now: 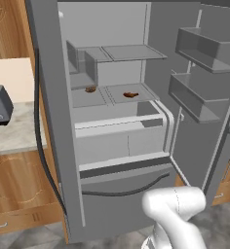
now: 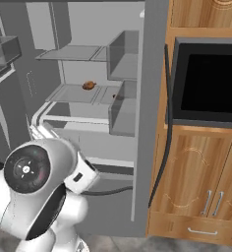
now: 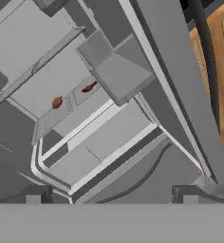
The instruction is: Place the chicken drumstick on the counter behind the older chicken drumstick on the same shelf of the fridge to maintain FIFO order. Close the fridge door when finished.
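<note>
Fridge (image 1: 53, 121) open, two drumsticks (image 1: 130, 95) on shelf (image 1: 87, 99), gripper (image 3: 111, 194) spread, empty, tips barely visible

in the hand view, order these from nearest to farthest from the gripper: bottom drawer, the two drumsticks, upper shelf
1. Bottom drawer, right ahead of the gripper, whose fingers stand apart.
2. The two drumsticks, side by side on the middle shelf; too close to rank.
3. Upper shelf, farthest, above them.

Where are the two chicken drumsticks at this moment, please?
Both lie on the middle shelf of the open fridge, apart from each other: one drumstick near the left wall, the other drumstick further right, as the left base view shows.
</note>
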You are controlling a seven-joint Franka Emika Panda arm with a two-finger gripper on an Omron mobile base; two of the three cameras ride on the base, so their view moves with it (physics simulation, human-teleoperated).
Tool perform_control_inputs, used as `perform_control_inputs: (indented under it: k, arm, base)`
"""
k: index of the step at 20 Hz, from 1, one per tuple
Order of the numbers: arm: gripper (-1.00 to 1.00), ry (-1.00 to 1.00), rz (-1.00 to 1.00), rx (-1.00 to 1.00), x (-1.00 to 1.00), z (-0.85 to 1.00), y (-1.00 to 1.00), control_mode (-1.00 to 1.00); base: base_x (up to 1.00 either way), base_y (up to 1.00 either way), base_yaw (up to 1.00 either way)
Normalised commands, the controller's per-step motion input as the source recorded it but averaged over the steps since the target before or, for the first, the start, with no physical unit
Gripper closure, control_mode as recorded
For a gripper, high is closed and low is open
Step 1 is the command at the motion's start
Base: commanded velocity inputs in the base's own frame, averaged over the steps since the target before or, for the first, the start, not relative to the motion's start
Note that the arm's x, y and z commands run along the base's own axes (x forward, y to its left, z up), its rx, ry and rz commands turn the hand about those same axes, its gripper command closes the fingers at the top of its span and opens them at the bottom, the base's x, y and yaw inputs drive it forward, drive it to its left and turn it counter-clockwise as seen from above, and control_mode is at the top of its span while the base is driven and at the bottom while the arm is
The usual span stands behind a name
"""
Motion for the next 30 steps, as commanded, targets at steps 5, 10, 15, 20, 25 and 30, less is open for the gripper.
perform_control_inputs:
  k: [5, 10, 15, 20, 25, 30]
  arm:
    - [-1.00, -0.12, -0.24, 0.31, -0.05, -0.01, -1.00, -1.00]
    - [-1.00, -0.04, -0.11, 0.29, 0.37, -0.15, -0.97, -1.00]
    - [-1.00, -0.12, 0.00, 0.38, 0.73, -0.45, -0.98, -1.00]
    - [-1.00, -0.12, 0.02, 0.37, 0.78, -0.45, -0.92, -1.00]
    - [-1.00, -0.04, 0.06, 0.25, 0.78, -0.31, -0.69, -1.00]
    - [-1.00, 0.05, 0.12, 0.08, 0.83, -0.33, -0.51, -1.00]
  base:
    - [0.00, 0.00, 0.00]
    - [0.00, 0.00, 0.00]
    - [0.00, 0.00, 0.00]
    - [0.00, 0.00, 0.00]
    - [0.00, 0.00, 0.00]
    - [0.00, 0.00, 0.00]
